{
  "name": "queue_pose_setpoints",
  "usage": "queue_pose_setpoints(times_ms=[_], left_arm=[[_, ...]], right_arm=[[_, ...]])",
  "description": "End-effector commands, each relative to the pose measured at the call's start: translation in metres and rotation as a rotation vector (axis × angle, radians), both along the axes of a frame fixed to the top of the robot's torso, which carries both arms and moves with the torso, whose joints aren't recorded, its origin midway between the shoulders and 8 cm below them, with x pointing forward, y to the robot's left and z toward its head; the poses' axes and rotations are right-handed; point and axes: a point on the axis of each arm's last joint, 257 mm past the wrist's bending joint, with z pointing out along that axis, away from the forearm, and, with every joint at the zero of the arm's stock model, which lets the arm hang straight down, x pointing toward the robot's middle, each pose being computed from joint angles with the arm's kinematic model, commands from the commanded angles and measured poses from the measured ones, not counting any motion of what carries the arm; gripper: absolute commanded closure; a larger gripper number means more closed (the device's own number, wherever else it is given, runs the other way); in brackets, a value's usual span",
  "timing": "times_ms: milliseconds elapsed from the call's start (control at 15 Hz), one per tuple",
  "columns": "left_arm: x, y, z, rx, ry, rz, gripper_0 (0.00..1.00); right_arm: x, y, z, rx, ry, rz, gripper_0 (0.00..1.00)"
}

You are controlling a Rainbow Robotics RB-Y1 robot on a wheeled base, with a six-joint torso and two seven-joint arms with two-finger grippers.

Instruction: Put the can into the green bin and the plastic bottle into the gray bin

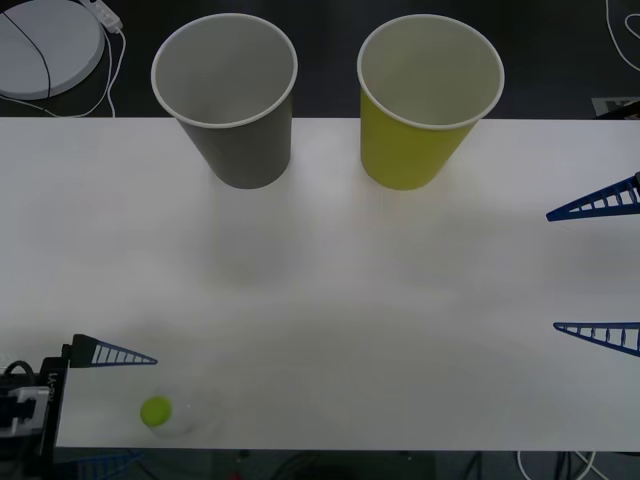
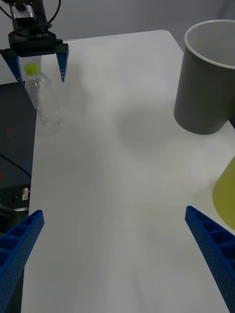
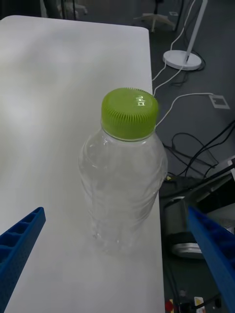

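The plastic bottle (image 1: 186,414), clear with a lime-green cap, stands upright near the table's front left corner. My left gripper (image 1: 143,408) is open just short of it, not touching. In the left wrist view the bottle (image 3: 125,171) stands beyond the fingers of the left gripper (image 3: 116,213). The gray bin (image 1: 228,100) and the green bin (image 1: 428,105) stand side by side at the back of the table. At the table's right edge my right gripper (image 1: 600,270) is open and holds nothing. The can is out of view.
A white round disc (image 1: 45,45) with a cable lies behind the table at the back left. Black equipment and cables (image 3: 196,215) sit just past the table edge (image 3: 157,205) beside the bottle. Bare white tabletop (image 1: 330,300) stretches between the grippers and the bins.
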Motion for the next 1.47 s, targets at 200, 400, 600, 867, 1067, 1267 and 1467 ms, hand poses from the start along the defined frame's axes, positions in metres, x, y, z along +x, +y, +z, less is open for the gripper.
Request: queue_pose_setpoints(times_ms=[200,400,600,867,1067,1267,1467], left_arm=[[0.001,-0.025,-0.007,-0.049,-0.002,0.001,0.0],[0.005,-0.037,-0.01,-0.065,-0.012,0.003,0.0],[0.003,-0.052,-0.011,-0.095,-0.001,-0.01,0.0],[0.003,-0.063,-0.011,-0.116,0.002,-0.018,0.0],[0.003,-0.064,-0.012,-0.113,0.005,-0.02,0.0],[0.004,-0.065,-0.012,-0.113,0.006,-0.019,0.92],[0.004,-0.065,-0.011,-0.117,0.005,-0.017,1.0]], right_arm=[[0.0,0.0,0.0,0.0,0.0,0.0,0.0],[0.0,0.0,0.0,0.0,0.0,0.0,0.0],[0.0,0.0,0.0,0.0,0.0,0.0,0.0],[0.0,0.0,0.0,0.0,0.0,0.0,0.0],[0.0,0.0,0.0,0.0,0.0,0.0,0.0],[0.0,0.0,0.0,0.0,0.0,0.0,0.0],[0.0,0.0,0.0,0.0,0.0,0.0,0.0]])
